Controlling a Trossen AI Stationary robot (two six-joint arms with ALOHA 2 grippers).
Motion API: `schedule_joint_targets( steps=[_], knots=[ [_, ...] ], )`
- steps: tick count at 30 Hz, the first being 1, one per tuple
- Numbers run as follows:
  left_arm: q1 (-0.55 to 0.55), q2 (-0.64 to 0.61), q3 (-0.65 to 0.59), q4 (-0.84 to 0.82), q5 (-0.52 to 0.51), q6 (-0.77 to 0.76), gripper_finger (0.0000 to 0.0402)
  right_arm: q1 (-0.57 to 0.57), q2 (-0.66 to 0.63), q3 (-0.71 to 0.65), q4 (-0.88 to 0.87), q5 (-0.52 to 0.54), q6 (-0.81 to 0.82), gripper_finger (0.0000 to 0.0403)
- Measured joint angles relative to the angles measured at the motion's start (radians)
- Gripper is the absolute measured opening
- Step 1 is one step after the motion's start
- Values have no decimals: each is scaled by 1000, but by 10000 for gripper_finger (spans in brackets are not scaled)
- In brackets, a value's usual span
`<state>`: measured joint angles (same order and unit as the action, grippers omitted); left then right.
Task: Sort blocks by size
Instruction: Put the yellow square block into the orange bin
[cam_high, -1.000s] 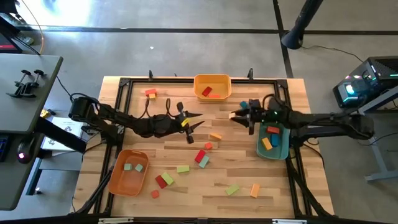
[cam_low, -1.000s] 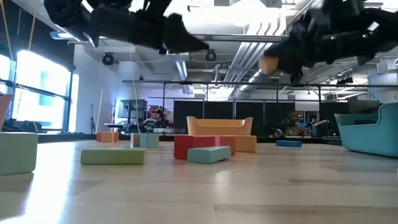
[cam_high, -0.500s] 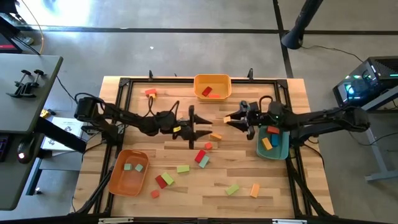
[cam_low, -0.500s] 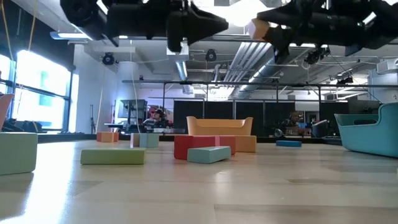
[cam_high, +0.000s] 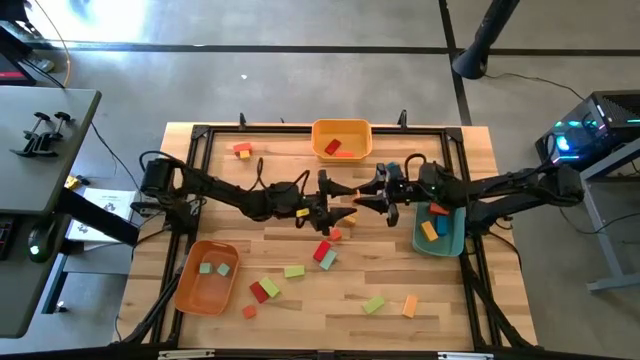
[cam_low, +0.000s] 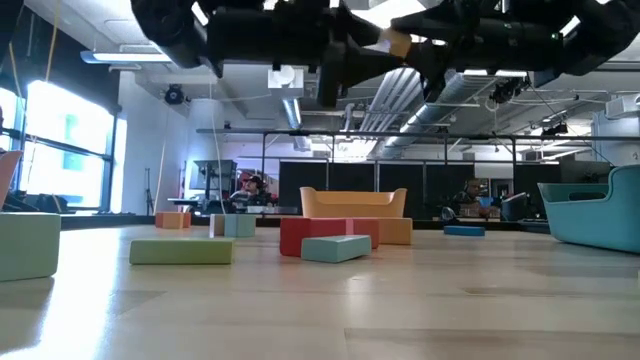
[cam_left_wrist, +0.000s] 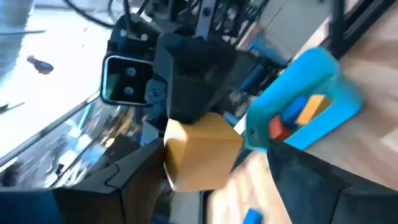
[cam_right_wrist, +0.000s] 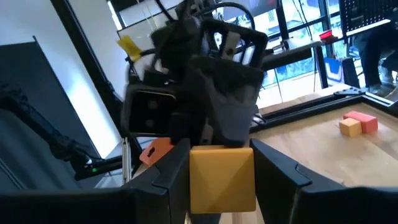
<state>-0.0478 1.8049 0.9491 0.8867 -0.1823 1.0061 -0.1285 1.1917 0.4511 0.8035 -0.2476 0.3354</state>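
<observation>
Orange plastic tray (cam_high: 186, 293), bench's left front corner, holding two light green blocks. Left gripper (cam_high: 341, 198) reaching mid-bench, fingers spread, facing right gripper (cam_high: 365, 197) nose to nose above bench. Small orange-yellow painted cube (cam_right_wrist: 221, 177) sitting between right fingers (cam_right_wrist: 163, 180), pinched on opposite flat faces. Judged light, rigid, smooth paint slightly slippery; flat parallel sides offering best hold. Yellow tray (cam_high: 341, 139) at bench's far edge holding two blocks; teal tray (cam_high: 452, 238) at right holding three. About a dozen loose blocks scattered on wooden bench (cam_high: 440, 300).
</observation>
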Motion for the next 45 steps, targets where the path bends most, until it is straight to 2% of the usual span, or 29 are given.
schedule_joint_targets(
  steps=[8, 20, 26, 33, 40, 42, 45],
  knots=[
    [-15, 16, 11, 104, -60, -33, 256, 1, -5, 1, 21, -7, 0, 138],
    [-16, 16, 9, 101, -59, -158, 150, 0, -6, 1, 23, -3, 52, 138],
    [-26, 16, 9, 102, -63, -136, 130, 0, -7, 1, 4, -4, 67, 143],
    [-26, 16, 9, 119, -60, -182, 126, -2, -5, 1, -25, -30, 76, 184],
    [-55, 16, 10, 162, -70, -185, 125, -36, -14, 0, -24, -119, 169, 264],
    [-72, 16, 10, 164, -97, -163, 125, -39, -27, 0, -38, -127, 196, 280],
    [-109, -2, 10, 149, -193, -115, 125, -40, -59, 0, -100, -120, 203, 289]
  ],
)
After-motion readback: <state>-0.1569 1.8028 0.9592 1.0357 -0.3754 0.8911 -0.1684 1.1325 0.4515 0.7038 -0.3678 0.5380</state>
